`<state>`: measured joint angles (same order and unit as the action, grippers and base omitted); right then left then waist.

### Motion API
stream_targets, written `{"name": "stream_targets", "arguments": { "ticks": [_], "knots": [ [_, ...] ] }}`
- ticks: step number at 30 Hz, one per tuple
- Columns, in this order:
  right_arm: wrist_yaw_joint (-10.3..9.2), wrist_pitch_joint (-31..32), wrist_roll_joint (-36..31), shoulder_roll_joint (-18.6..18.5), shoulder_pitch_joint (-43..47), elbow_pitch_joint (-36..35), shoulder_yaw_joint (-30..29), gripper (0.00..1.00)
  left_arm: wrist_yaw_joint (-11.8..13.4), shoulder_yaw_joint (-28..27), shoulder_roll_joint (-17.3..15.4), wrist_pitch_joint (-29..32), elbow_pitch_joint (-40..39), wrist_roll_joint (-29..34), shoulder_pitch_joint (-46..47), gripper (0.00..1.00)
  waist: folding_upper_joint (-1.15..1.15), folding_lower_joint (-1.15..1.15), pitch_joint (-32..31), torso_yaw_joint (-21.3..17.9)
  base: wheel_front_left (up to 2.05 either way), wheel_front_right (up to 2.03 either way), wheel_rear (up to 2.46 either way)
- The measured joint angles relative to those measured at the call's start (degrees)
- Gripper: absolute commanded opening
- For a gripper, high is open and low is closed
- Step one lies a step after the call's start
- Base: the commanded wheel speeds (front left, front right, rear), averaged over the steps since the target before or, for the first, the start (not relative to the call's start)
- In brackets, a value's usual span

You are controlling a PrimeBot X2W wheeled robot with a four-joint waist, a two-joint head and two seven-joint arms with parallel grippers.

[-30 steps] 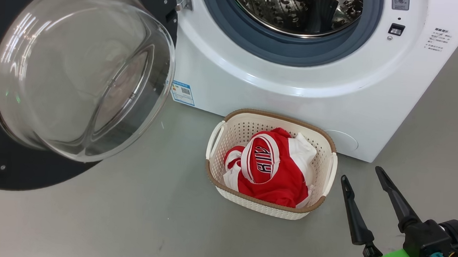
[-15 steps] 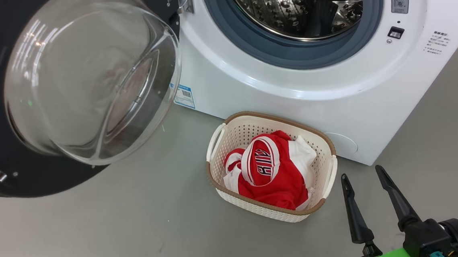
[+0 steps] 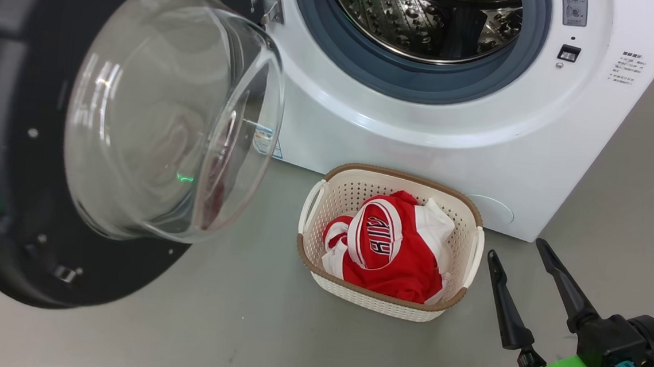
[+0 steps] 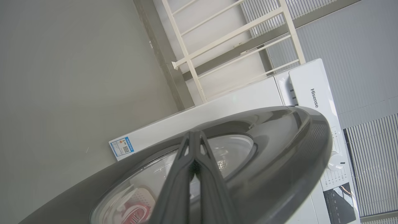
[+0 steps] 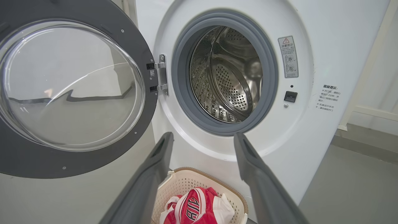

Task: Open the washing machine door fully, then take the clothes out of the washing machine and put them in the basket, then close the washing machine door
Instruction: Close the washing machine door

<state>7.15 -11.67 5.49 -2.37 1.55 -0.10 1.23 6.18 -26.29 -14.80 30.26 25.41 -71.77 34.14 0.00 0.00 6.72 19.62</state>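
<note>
Clothes (image 3: 391, 251) lie bundled in the basket (image 3: 344, 196): red fabric with white trim, and one piece showing white lettering face up. The basket sits on the grey floor (image 3: 237, 315) just in front of the washing machine (image 3: 421, 150), below its opening and a little toward the robot's right. The perforated steel drum (image 3: 425, 17) inside the grey rubber ring (image 3: 403, 79) shows bare metal, with no fabric to be seen in it.

The washing machine door (image 3: 14, 127) stands swung out on its hinge (image 5: 160, 77) at the left of the opening, its clear glass bowl (image 3: 165, 114) bulging toward the basket. The door is partway between wide open and shut, with its inner face turned toward the head camera.

In the left wrist view the left gripper (image 4: 194, 133) has its two dark fingers pressed together with nothing between them. They lie along the glossy outer side of the door, tips near its rim — whether they actually touch the surface cannot be told. The machine's blue label (image 4: 122, 147) shows beyond the door's edge.

The right gripper (image 3: 516, 247) is low at the robot's right, near the basket's right handle but apart from it. Its fingers are spread wide and hold nothing — they point toward the machine's front.
</note>
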Motion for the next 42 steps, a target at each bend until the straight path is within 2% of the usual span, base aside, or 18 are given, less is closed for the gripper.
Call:
{"name": "stream_targets", "arguments": {
  "ticks": [16,25,35,42],
  "knots": [
    [0.00,-1.5,1.1,0.0,-0.3,2.0,0.5,1.00,5.2,2.8,7.4,4.0,-19.6,-1.8,-7.5,0.00,0.00,0.00,0.2,-2.5,0.00,0.00,0.00],
    [0.00,-2.0,2.1,0.0,-1.0,2.9,0.6,1.00,8.5,3.0,11.5,6.0,-27.0,-7.2,-10.1,0.00,0.00,0.00,1.1,-4.1,0.00,0.00,0.00],
    [0.00,-2.5,2.4,-0.1,-1.9,3.8,0.6,1.00,10.5,5.2,12.7,6.0,-32.6,-12.3,-13.5,0.00,0.00,0.00,1.1,-5.3,0.00,0.00,0.00],
    [0.00,-2.6,3.2,-0.1,-1.9,3.9,0.6,1.00,10.5,8.6,12.8,5.4,-34.9,-13.0,-15.8,0.00,0.00,0.00,0.9,-5.8,0.00,0.00,0.00]
  ]
}}
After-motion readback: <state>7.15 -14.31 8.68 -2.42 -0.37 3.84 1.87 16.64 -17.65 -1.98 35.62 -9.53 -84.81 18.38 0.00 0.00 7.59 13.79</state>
